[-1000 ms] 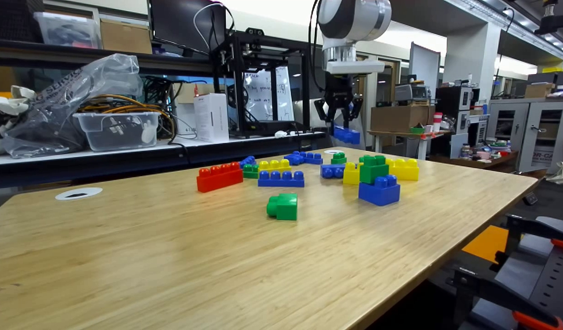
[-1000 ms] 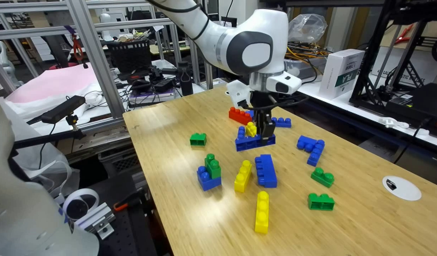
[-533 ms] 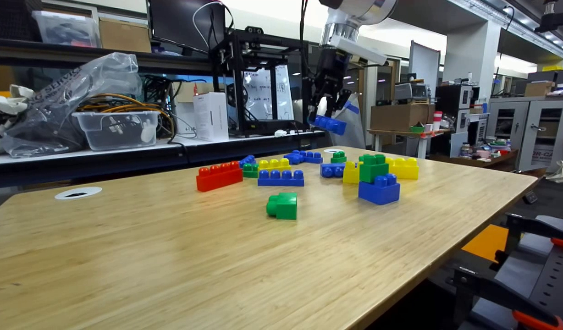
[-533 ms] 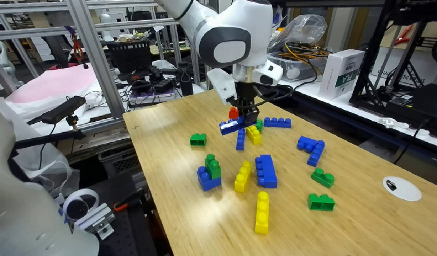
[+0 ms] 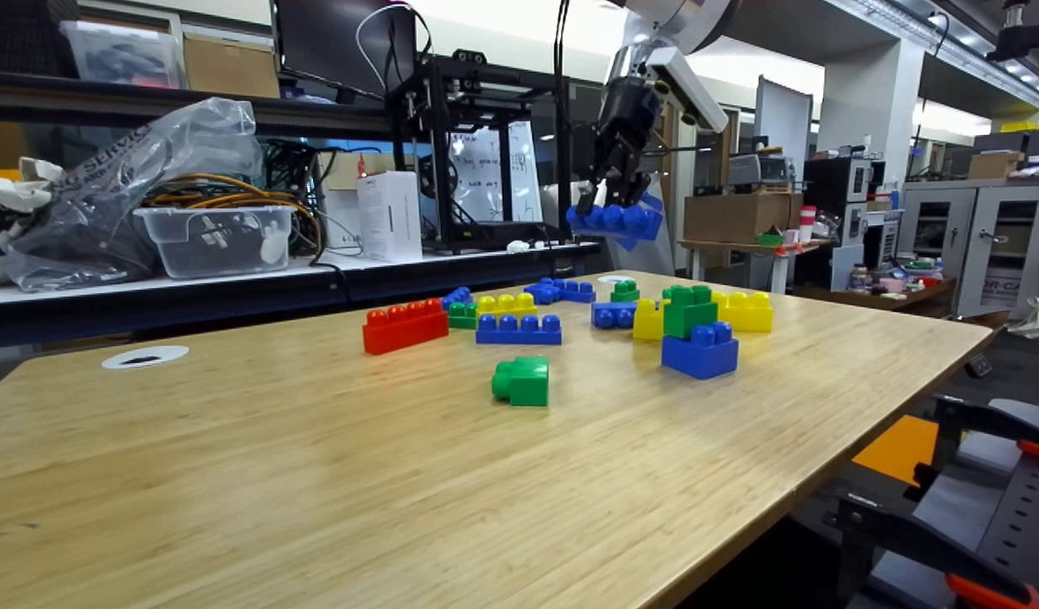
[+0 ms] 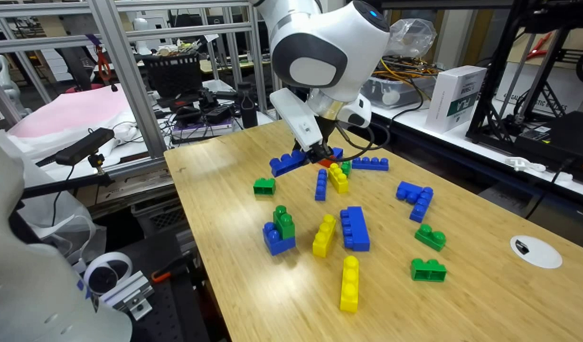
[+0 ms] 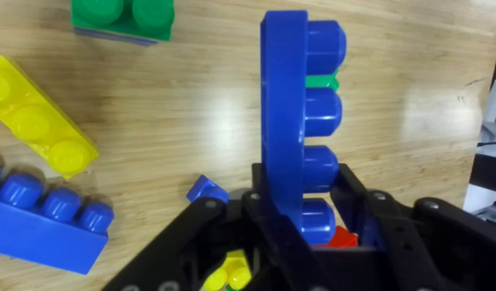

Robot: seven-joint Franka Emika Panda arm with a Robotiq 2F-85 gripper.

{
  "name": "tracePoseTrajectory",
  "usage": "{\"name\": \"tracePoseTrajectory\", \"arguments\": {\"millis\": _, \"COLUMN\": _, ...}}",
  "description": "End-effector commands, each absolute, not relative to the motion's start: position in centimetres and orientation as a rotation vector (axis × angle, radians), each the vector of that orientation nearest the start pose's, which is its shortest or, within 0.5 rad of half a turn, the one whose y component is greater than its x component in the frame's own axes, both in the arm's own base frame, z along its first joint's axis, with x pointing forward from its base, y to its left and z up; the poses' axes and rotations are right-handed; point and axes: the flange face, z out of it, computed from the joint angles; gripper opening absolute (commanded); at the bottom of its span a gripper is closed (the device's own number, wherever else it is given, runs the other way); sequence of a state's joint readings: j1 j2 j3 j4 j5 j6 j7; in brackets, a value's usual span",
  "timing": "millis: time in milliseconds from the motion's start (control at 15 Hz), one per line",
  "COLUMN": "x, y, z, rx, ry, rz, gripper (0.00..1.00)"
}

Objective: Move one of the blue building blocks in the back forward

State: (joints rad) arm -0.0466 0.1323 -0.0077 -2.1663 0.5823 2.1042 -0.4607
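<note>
- Blue plastic, four studs: in an exterior view, the blue building block (image 5: 617, 222) hangs in air, higher than the green-on-blue stack (image 5: 693, 326) and to its left as seen there. Around it the gripper (image 5: 611, 201), drawn in tight, jaws apart only by the brick's own girth.
- Gripper leans off vertical. Step in hand, my reading: the carry; setting down not yet begun. Travel above the stack's top; a brick this light, if bumped there, would likely turn in the grip.
- In an exterior view, block slants toward the lone green brick (image 6: 264, 186), itself just past the stack. Truly tipped or merely turned, hard to judge. Straighten before lowering, or one end may land first. Wooden table (image 6: 253, 209) beside the stack; which way counts as forward, unsettled from here.
- Wrist view: fingers (image 7: 351, 184) bear on flat side and stud side, near one end; most of the length overhangs, free end right of the stack in the picture. What looks like the lone green brick peeks out behind the studs: shift off it before descending. Lower slowly, let block rest fully, then release.
</note>
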Motion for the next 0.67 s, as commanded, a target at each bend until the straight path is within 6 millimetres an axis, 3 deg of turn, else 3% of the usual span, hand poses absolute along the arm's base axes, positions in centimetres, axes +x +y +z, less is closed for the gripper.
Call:
{"name": "tracePoseTrajectory", "arguments": {"millis": 0, "x": 54.9, "y": -1.1, "z": 31.7, "rx": -2.54, "ry": -0.136, "rz": 0.23, "gripper": 0.18}}
{"name": "tracePoseTrajectory", "arguments": {"millis": 600, "x": 60.0, "y": -0.8, "z": 27.9, "rx": -2.404, "ry": -0.157, "rz": 0.565, "gripper": 0.18}}
